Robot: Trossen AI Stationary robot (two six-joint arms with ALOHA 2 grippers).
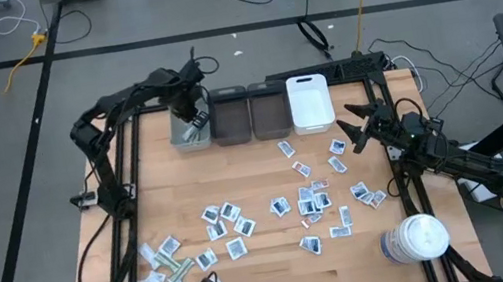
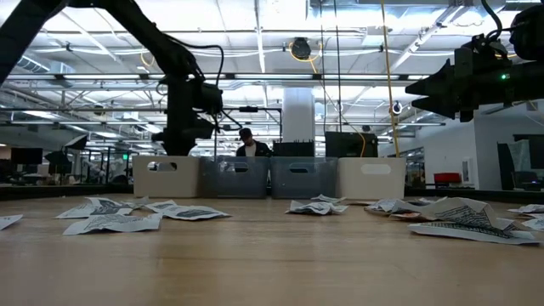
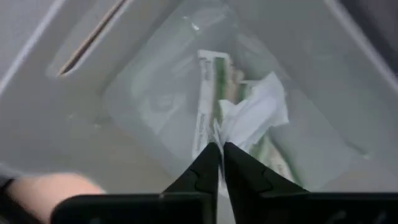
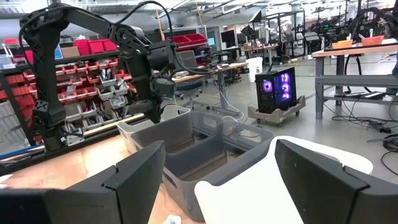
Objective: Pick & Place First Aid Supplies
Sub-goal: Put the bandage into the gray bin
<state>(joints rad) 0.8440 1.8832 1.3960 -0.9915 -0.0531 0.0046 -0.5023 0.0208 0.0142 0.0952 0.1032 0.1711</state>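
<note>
Wooden table (image 1: pixel 259 185), four bins (image 1: pixel 249 113) in a row along its far edge, white and grey sachets (image 1: pixel 306 200) scattered across the middle and near-left corner, white jar (image 1: pixel 416 239) at the near-right corner

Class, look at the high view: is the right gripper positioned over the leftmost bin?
No. The right gripper hangs open near the table's right edge; the left gripper is over that bin.
</note>
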